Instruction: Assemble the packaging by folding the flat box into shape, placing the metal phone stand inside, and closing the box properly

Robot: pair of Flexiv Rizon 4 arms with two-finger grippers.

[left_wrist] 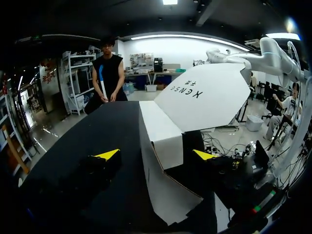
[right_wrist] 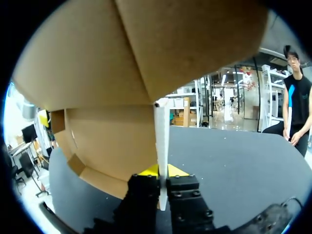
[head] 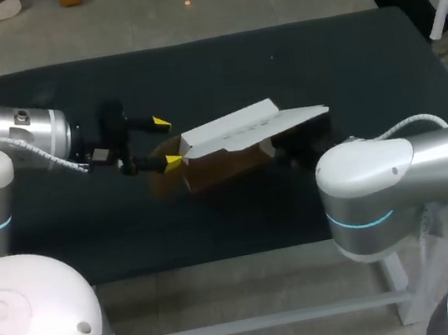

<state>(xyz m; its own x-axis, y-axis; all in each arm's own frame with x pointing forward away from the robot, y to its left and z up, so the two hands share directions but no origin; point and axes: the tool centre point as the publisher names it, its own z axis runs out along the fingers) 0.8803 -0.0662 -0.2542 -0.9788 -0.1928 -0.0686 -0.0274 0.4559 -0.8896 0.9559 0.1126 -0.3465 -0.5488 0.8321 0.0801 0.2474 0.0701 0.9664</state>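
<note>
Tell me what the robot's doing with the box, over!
Right gripper shut on box panel. Left gripper open, box end between its fingers. Box half-folded, flaps open. Nothing seen in the way.

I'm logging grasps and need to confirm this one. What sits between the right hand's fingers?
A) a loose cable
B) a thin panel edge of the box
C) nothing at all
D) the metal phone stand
B: in the right wrist view the right hand has both fingers pressed from opposite sides on an upright panel edge of the box.
</note>
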